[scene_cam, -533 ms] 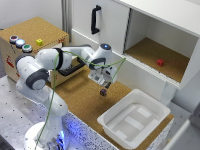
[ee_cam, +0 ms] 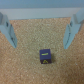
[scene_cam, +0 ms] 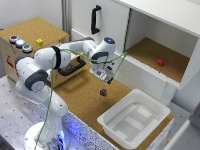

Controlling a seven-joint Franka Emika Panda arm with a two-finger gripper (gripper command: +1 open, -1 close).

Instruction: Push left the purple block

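- The purple block (scene_cam: 103, 92) lies on the cork-covered table (scene_cam: 80, 97), near the centre of the exterior view, just below and slightly left of the pincer (scene_cam: 106, 76). It is a tiny dark cube, much smaller than the pincer.
- In the wrist view the purple block (ee_cam: 45, 56) sits in the lower middle, apart from both fingers (ee_cam: 8, 31), which stand wide apart on either side with nothing between them; the pincer (ee_cam: 40, 30) is open and holds nothing.
- The pincer appears to hover above the table, not yet touching the block; how high it stands I cannot tell.
- To push well, I judge the pincer should come down beside the block on the side opposite the push, low enough that a finger meets the cube's face rather than skimming over it.
- A flat finger face square to the cube should keep it from spinning off sideways; the cork may drag, so a slow steady sweep suits.
- The white tray (scene_cam: 134, 120) lies at the lower right, well apart, and the small red cube (scene_cam: 160, 62) sits in the shelf at the right; neither stands in a leftward path.
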